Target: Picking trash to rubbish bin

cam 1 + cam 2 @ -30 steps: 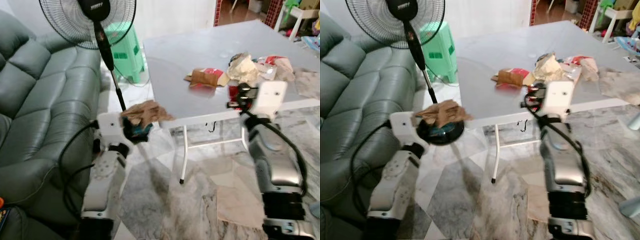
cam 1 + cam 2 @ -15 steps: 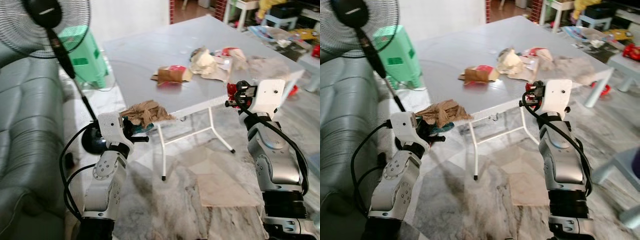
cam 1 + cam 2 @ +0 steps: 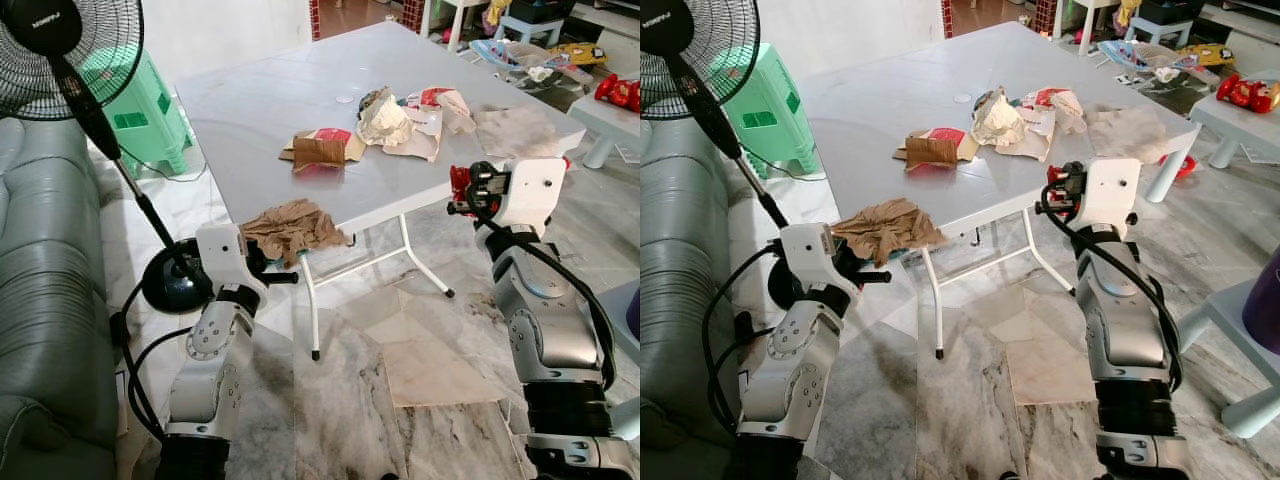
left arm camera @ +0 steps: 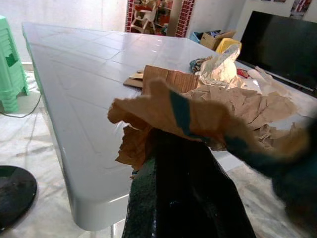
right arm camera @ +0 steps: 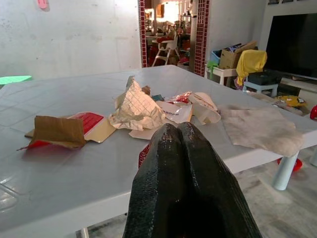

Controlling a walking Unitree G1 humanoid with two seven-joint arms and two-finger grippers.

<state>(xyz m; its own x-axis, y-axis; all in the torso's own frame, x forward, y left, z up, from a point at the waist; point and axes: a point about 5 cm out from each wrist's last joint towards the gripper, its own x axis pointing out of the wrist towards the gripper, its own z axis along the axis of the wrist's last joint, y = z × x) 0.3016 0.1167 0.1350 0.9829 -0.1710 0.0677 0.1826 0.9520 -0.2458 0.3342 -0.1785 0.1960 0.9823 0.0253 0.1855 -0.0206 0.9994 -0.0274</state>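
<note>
My left gripper (image 3: pixel 275 262), raised by the table (image 3: pixel 250 110) edge, clamps crumpled brown paper (image 3: pixel 292 226); my right gripper (image 3: pixel 462 195) hovers with fingers pressed together.

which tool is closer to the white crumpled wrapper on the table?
Right. The right tool sits at the table edge just before the white crumpled wrapper; the left tool, holding brown paper, is further off.

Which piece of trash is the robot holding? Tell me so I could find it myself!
Look at the big white table, then at its front edge nearest the robot. There the left gripper is shut on a crumpled brown paper, held up by the table's edge. The other scraps, like the red and brown carton and the white wrapper, lie flat farther back on the table.
</note>
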